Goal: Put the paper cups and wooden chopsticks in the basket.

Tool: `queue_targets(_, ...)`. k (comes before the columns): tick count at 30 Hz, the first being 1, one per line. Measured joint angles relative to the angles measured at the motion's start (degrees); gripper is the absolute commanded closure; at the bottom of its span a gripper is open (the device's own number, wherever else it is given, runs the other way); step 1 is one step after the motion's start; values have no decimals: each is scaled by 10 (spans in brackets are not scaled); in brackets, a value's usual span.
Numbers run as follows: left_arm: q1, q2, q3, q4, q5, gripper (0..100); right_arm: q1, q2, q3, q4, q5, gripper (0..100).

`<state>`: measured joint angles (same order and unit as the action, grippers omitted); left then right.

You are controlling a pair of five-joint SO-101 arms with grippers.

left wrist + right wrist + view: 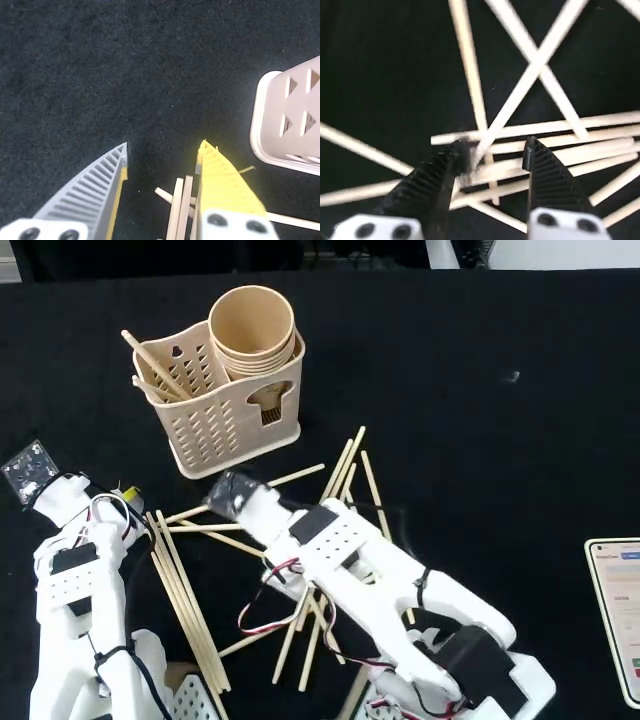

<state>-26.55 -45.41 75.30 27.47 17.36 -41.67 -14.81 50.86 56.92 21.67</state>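
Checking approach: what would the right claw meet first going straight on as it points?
The right claw would likely meet the crossed chopsticks lying just ahead of its open tips; depth is unclear.

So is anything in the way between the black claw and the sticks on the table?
Nothing visible is. The right gripper is open and sits directly over the loose chopsticks, with only those sticks in front of it.
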Motion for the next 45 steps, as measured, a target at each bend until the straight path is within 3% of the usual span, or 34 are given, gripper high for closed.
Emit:
queue_targets(5,0,0,0,0,0,773,4,10,-4,8,101,819)
queue_targets(10,0,0,0,0,0,773,44,15,-9,4,148,992)
queue_targets(23,0,0,0,0,0,773,80,-149,-8,130,190,988)
queue_targets(27,0,0,0,0,0,773,130,-198,-8,165,211,988)
queue_targets(34,0,0,0,0,0,773,278,-207,27,79,149,982)
queue_targets(37,0,0,0,0,0,773,288,-159,55,33,137,975)
queue_targets(42,0,0,0,0,0,773,287,-92,55,-16,132,838)
queue_targets(45,0,0,0,0,0,773,292,-88,55,-18,132,838)
